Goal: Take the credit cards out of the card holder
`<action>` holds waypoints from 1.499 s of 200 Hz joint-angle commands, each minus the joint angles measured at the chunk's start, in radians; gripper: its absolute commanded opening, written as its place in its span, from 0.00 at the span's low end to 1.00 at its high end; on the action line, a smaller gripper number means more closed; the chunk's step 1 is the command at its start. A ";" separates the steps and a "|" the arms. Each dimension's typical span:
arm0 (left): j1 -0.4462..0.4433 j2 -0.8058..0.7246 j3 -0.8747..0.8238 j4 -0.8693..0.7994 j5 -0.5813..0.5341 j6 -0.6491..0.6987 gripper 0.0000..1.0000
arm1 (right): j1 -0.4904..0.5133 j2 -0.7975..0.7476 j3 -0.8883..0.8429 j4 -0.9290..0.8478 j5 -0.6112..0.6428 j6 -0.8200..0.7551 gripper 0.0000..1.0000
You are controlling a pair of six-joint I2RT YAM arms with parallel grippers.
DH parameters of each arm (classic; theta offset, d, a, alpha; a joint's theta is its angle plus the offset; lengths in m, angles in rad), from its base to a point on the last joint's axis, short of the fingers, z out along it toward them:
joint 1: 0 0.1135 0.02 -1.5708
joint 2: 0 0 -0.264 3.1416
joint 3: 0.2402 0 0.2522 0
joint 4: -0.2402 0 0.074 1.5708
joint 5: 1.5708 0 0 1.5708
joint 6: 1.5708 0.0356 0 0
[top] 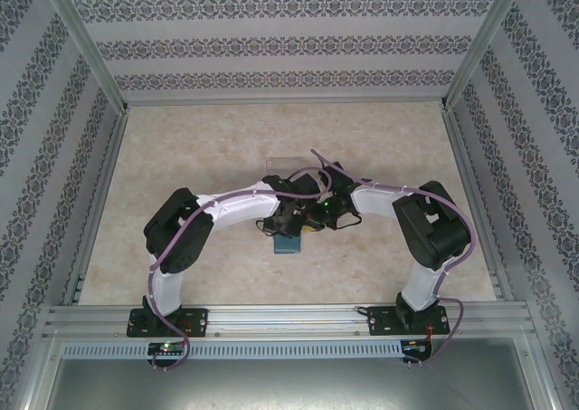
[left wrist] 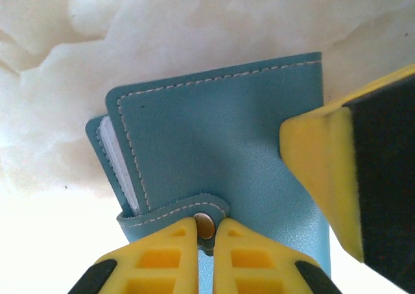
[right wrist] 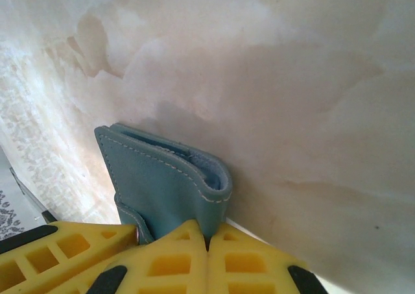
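Marbled bench (top: 181, 157) below: left jaws pinch shut on the card holder (left wrist: 220, 145) at its snap tab (left wrist: 162, 217), and right jaws clamp its edge. I'd peel the tab steadily.

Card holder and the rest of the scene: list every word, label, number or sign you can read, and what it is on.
None to read. The card holder is plain teal with white stitching and a bare metal snap; the wall panels carry only ornament.
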 commanded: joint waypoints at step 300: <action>0.277 -0.436 -0.676 0.656 0.417 -0.331 0.02 | 0.206 -0.002 0.348 -0.516 0.538 0.035 0.75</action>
